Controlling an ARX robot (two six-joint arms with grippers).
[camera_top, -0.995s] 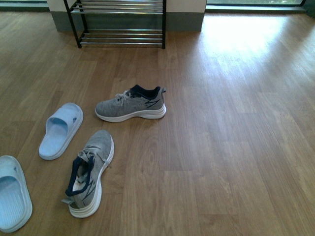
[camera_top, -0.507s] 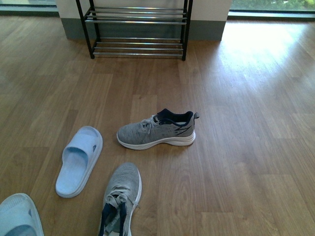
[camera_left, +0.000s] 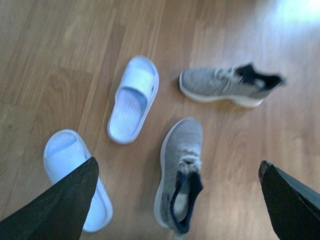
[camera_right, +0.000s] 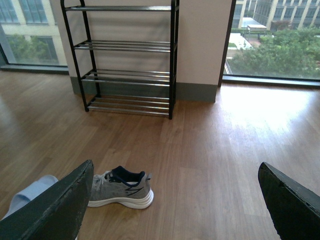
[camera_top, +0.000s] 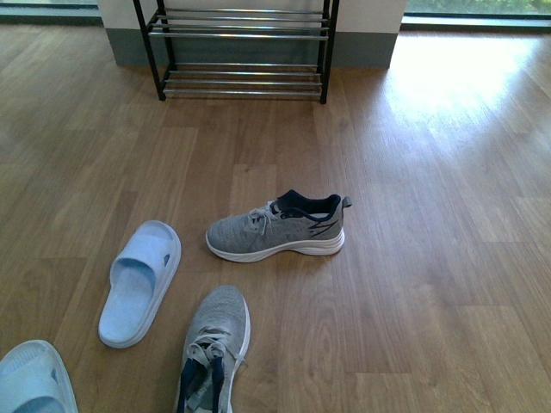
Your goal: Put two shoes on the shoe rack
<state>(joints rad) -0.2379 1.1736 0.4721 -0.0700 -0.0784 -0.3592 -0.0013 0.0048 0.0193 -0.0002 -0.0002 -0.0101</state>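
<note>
Grey knit white-soled sneaker lies crosswise on the floor, toe at 9 o'clock; its twin points to 12, toward the black chrome-barred rack; left tool and right tool gape wide, empty.

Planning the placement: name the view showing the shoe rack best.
Right wrist view: the shoe rack shows all four tiers. The front view crops it to its lower tiers. The left wrist view misses it.

In the front view the near sneaker and one blue slipper run off the lower edge. The rack loses its top.
</note>
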